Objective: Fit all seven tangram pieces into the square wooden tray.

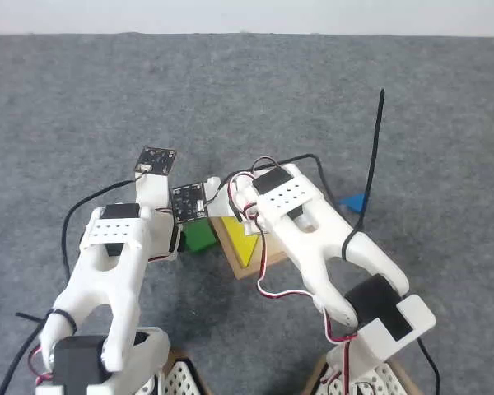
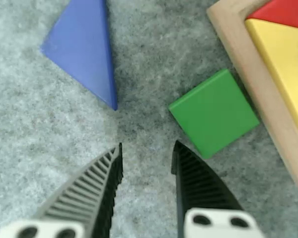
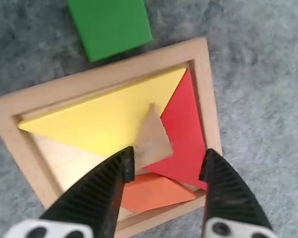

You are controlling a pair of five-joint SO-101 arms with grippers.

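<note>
The square wooden tray (image 3: 206,89) holds a large yellow triangle (image 3: 104,116), a red triangle (image 3: 186,134) and an orange piece (image 3: 154,193), with bare wood between them. My right gripper (image 3: 166,161) hangs open just above the tray's middle, holding nothing. A green square (image 2: 213,113) lies on the carpet just outside the tray rim (image 2: 238,44). My left gripper (image 2: 146,153) is open close beside the green square, one fingertip near its corner. A blue triangle (image 2: 84,49) lies farther off on the carpet.
In the high view the left arm (image 1: 115,247) and right arm (image 1: 313,230) meet by the green square. Another blue piece (image 1: 354,200) lies on the grey carpet to the right of the right arm, by a black cable (image 1: 375,156).
</note>
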